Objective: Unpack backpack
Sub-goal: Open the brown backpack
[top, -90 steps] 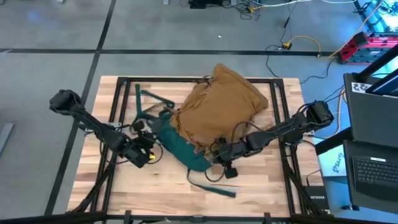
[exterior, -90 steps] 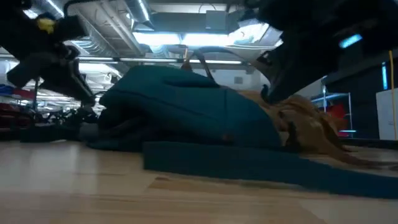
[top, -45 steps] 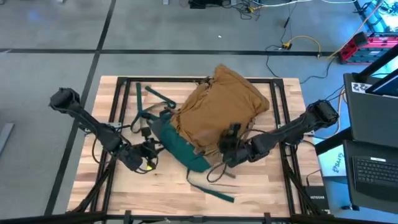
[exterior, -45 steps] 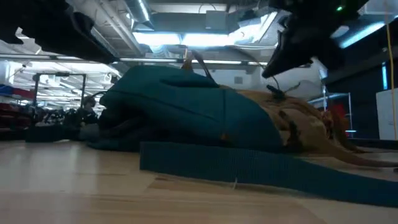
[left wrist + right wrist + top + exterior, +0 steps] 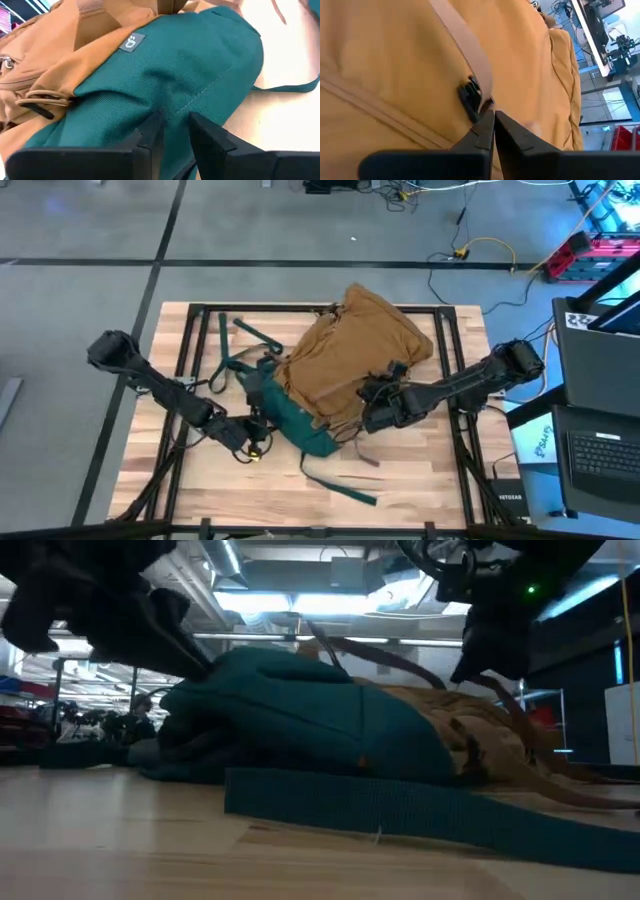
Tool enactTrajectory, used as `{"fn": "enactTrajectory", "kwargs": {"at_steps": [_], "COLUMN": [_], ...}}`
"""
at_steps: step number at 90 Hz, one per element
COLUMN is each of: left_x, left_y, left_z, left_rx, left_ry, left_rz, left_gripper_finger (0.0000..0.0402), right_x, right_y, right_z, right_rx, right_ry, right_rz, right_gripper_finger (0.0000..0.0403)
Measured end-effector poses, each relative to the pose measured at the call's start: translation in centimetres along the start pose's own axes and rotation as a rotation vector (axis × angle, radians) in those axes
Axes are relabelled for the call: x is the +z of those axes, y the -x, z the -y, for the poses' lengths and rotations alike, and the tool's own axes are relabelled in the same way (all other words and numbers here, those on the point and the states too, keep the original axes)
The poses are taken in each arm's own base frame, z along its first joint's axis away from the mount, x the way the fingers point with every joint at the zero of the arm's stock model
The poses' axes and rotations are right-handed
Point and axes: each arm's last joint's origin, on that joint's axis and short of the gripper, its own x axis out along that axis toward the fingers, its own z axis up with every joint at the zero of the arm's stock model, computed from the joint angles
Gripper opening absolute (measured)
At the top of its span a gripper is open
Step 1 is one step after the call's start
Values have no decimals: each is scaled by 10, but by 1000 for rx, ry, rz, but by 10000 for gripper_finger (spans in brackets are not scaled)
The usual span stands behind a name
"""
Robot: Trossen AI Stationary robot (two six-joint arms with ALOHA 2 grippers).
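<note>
Against the backpack: left fingers narrowly parted, right fingers pinched on its strap.

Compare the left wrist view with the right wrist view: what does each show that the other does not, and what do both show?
Only the left wrist view shows the dark teal-green base with its small grey logo tag, a teal strap on the pale wooden table, and the left gripper slightly open against the teal fabric. Only the right wrist view shows a tan webbing strap with a black buckle, the right gripper nearly shut, and the room beyond. Both show the soft tan-brown fabric backpack.
</note>
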Motion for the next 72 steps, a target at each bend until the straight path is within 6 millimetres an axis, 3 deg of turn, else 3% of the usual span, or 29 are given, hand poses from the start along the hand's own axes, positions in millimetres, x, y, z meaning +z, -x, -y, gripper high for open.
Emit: {"fn": "enactTrajectory", "kwargs": {"at_steps": [49, 72], "left_x": [-1, 7], "left_y": [-7, 17], "left_z": [-3, -10], "left_rx": [15, 102], "left_ry": [-72, -146], "left_rz": [-17, 27], "left_gripper_finger": [76, 76], "right_x": [9, 25], "right_y": [-1, 2], "right_z": [-4, -13], "right_rx": [37, 155], "right_ry": [-30, -8], "right_rz": [55, 161], "right_gripper_finger": [0, 0]}}
